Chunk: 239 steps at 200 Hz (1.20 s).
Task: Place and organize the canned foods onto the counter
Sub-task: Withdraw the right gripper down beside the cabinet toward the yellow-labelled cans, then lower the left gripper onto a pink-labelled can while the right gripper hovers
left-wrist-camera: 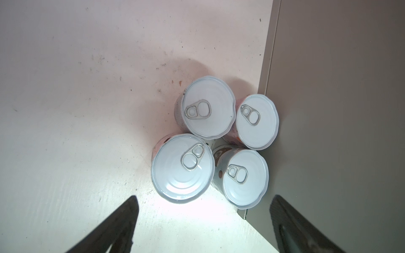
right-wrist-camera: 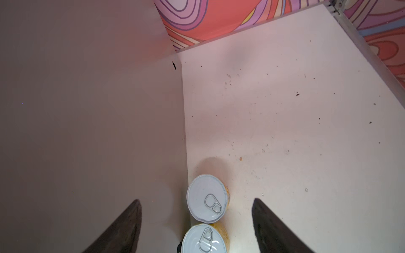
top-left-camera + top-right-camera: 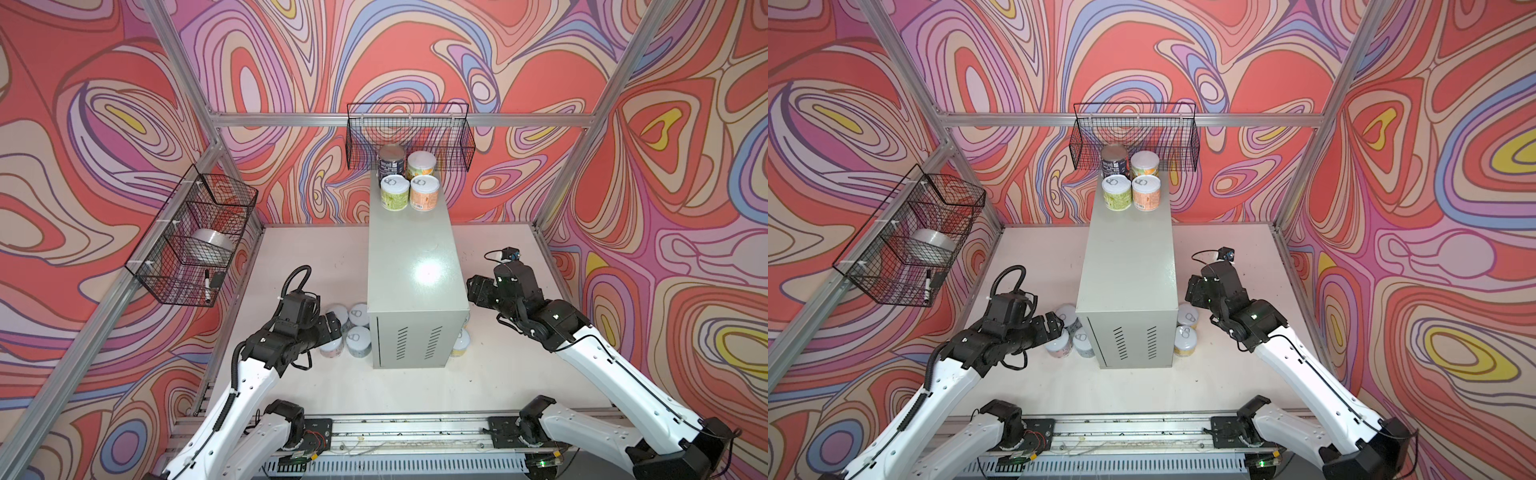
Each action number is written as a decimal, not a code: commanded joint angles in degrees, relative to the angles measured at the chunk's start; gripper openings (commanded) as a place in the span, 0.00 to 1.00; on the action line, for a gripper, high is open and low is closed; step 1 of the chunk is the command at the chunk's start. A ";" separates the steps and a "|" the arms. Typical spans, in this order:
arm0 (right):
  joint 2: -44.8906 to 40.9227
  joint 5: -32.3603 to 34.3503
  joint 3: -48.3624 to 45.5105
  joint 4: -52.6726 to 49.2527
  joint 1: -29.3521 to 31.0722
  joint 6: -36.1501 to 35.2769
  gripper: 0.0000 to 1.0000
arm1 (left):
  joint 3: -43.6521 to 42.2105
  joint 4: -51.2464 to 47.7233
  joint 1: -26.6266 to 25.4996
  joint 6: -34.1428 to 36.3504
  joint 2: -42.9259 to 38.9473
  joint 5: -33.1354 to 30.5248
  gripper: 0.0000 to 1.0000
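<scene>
1. Four cans stand upright in a tight two-by-two block at the far end of the counter [image 3: 409, 257], just below the back basket [image 3: 453, 137]. A navy can [image 3: 390, 163] and an orange-and-green can [image 3: 420, 165] are behind, a green can [image 3: 395, 195] and an orange can [image 3: 424, 193] in front.
2. A lamp's glare shines on the counter's glossy top, nearer the camera than the block.
3. Down on the white tabletop [image 3: 316, 249], a four-can cluster [image 1: 183, 167] huddles at the counter's near left corner. Its pull-tabs face up and the cans touch one another. The two closest to the counter sit tight by its wall.
4. The left fingers [image 1: 122, 223] hover over the near side of the cluster, spread wide and gripping nothing.
5. A yellow pair [image 2: 207, 198] of cans stands in line along the foot of the counter's right wall, on the tabletop. Whether the two touch cannot be told.
6. The right fingers [image 2: 125, 227] hang high beside that wall, above the pair, released and wide apart with nothing held.
7. On the left wall, a side basket [image 3: 178, 270] holds a silver tape roll [image 3: 212, 247] and a marker [image 3: 206, 286], well apart from the cans.
</scene>
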 commanded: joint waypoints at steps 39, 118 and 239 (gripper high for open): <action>-1.21 -0.58 -2.78 1.52 -0.21 1.99 0.83 | -3.20 5.00 -2.85 -2.85 5.98 -5.99 0.94; 0.74 -1.01 -3.50 3.39 -0.25 0.41 0.83 | -4.11 8.74 -2.93 -2.94 13.22 -6.71 0.93; 3.64 -3.01 -4.20 5.75 -0.27 0.74 0.82 | -7.50 11.21 -2.88 -6.54 16.95 -7.62 0.87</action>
